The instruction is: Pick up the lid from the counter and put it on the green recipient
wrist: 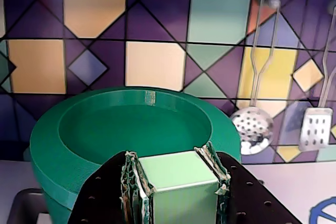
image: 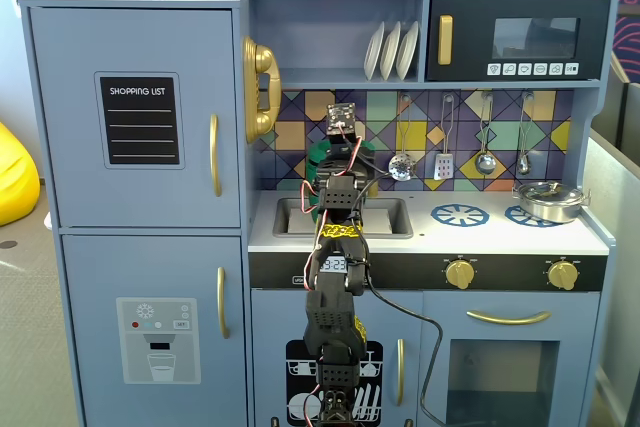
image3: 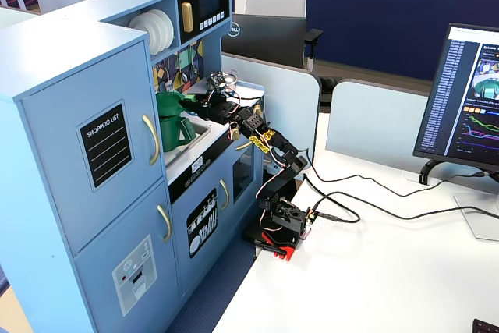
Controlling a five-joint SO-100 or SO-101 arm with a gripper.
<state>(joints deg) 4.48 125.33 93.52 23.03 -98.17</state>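
Note:
My gripper (wrist: 173,176) is shut on the pale green tab knob (wrist: 178,178) of the lid (wrist: 136,129), a round dark-green disc with a raised rim that spreads out ahead of the jaws in the wrist view. From the side, the lid (image3: 166,102) sits a little tilted at the mouth of the green recipient (image3: 183,132), a tall green pot standing by the sink. I cannot tell whether the lid rests on the rim or hangs just above it. In the front fixed view the arm hides most of the pot; a green edge of the lid (image: 320,154) shows beside the gripper (image: 343,152).
A silver pot (image: 547,200) stands on the right burner, next to a blue burner ring (image: 459,214). A skimmer (wrist: 253,127) and a spatula (wrist: 316,128) hang on the tiled back wall close to the lid. The sink (image: 390,217) lies under the arm.

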